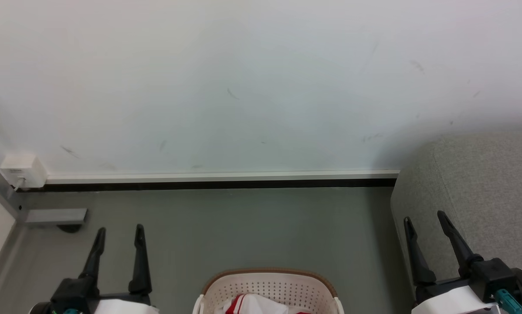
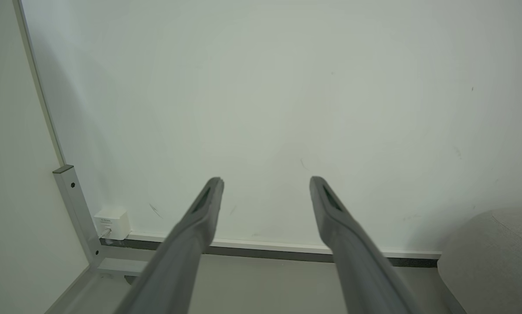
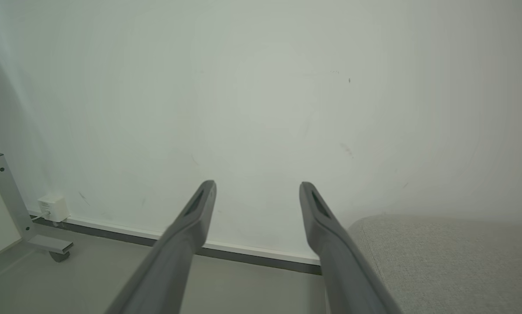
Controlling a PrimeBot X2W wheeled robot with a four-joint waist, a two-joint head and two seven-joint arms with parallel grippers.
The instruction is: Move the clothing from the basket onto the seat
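From the head camera, the basket [image 1: 269, 272] stands on the grey floor [image 1: 243, 226] at 6 o'clock, cut off by the bottom edge. The red-and-white clothing [image 1: 252, 303] lies inside it. The left gripper [image 1: 120, 227] is at 7 o'clock and the right gripper [image 1: 424, 216] at 4 o'clock. Both have their fingers apart and hold nothing. The seat [image 1: 483, 183] sits at 3 to 4 o'clock, behind the right gripper.

In the left wrist view, the fingers are spread towards the white wall [image 2: 261, 87], and the seat's rounded corner shows at 4 o'clock.

In the right wrist view, the fingers are likewise spread, and the seat lies at 4 to 5 o'clock.
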